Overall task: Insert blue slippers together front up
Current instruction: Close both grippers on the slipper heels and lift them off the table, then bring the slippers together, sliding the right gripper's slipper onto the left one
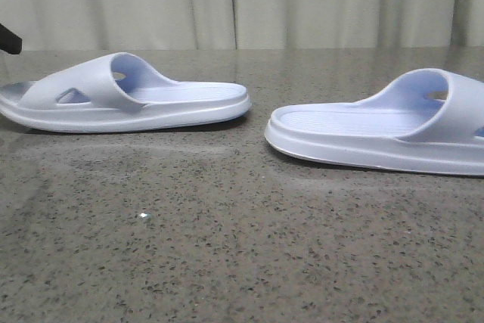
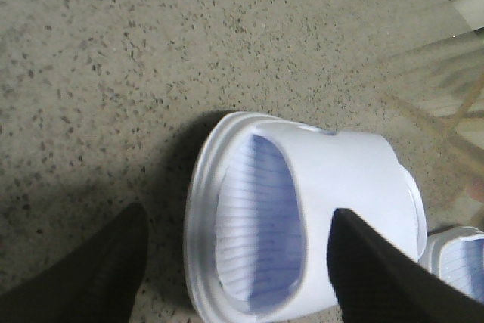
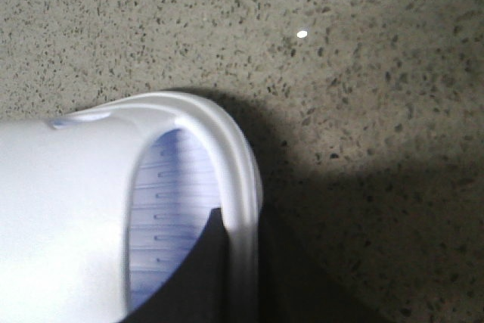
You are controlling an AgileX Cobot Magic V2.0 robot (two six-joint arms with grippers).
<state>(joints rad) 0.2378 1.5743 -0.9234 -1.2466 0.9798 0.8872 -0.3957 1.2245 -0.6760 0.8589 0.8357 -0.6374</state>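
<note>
Two pale blue slippers lie sole down on the speckled grey table. The left slipper point(image 1: 121, 96) and the right slipper point(image 1: 386, 130) point their open ends toward each other. My left gripper point(image 2: 238, 211) is open above the left slipper point(image 2: 302, 209), with one dark finger point(image 2: 106, 270) beside it and the other finger point(image 2: 378, 277) over its strap. My right gripper point(image 3: 242, 262) grips the toe-end rim of the right slipper point(image 3: 68, 209), with one finger point(image 3: 193, 281) on the ribbed footbed. The outer finger merges with dark shadow.
The grey table point(image 1: 227, 247) stretches toward the front, with a small white speck point(image 1: 144, 216) on it. A pale curtain point(image 1: 242, 1) hangs behind. A black arm part point(image 1: 7, 38) shows at the far left edge. The right slipper's tip point(image 2: 457, 259) shows in the left wrist view.
</note>
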